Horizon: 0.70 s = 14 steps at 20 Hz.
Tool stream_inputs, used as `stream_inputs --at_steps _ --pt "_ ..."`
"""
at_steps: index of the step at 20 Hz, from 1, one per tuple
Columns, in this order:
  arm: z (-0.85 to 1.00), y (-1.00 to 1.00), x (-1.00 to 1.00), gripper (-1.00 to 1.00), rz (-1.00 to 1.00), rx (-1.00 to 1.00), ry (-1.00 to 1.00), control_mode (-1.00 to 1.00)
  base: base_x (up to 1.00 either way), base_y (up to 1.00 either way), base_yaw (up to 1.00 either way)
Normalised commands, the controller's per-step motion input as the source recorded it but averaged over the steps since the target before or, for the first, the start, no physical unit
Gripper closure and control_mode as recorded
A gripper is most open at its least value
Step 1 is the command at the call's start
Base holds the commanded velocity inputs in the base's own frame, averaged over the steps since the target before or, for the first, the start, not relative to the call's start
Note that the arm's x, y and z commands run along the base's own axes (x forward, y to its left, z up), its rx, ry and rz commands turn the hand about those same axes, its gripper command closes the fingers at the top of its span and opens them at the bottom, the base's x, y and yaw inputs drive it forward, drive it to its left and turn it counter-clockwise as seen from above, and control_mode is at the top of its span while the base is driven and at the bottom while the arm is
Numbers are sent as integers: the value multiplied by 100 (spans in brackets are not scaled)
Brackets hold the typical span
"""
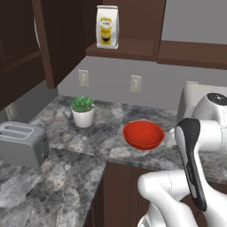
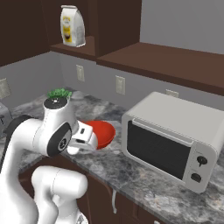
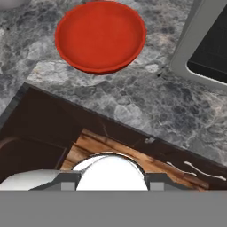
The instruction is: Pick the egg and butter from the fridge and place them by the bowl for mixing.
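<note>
We see the shallow round glossy red bowl (image 1: pixel 143 134) standing on the grey marbled stone worktop (image 1: pixel 80 142), near its front edge. Its whole red inside is open to us in the hand view, smooth and bare. To its left, a little apart, stands the small white pot with a green plant (image 1: pixel 83 116) in it. To its right, just beside it, stands the light-grey box-shaped microwave oven with a dark glass door (image 2: pixel 170 135); the door is closed. Further left, at the corner of the worktop, there is a silver two-slot toaster (image 1: pixel 22 144).

Above, on the dark brown wooden shelf (image 1: pixel 124 48), one white and yellow paper bag (image 1: pixel 107 26) stands upright.

In the hand view the pincer (image 3: pixel 111 178) looks down at the front edge of the worktop, with the red bowl ahead of it and one corner of the microwave at the side. Between its two grey finger tips (image 3: pixel 66 178) sits the small plain white rounded egg (image 3: pixel 111 168), and both tips seem to lie against its sides, so we read the pincer as clenched on the egg. The egg is in the air over the dark brown cabinet front (image 3: pixel 44 115) below the worktop, well apart from the bowl and not yet over the stone.

In the right base view the white arm bends in front of the bowl and covers its near side.
</note>
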Motion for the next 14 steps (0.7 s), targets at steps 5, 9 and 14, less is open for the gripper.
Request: stream_inputs --at_steps 5,9,14 --pt "-56 -28 54 100 0 0 -14 -100 0 0 0" --pt "-71 -5 40 100 0 0 -4 -100 0 0 0" --pt "-62 -2 24 100 0 0 -3 -100 0 0 0"
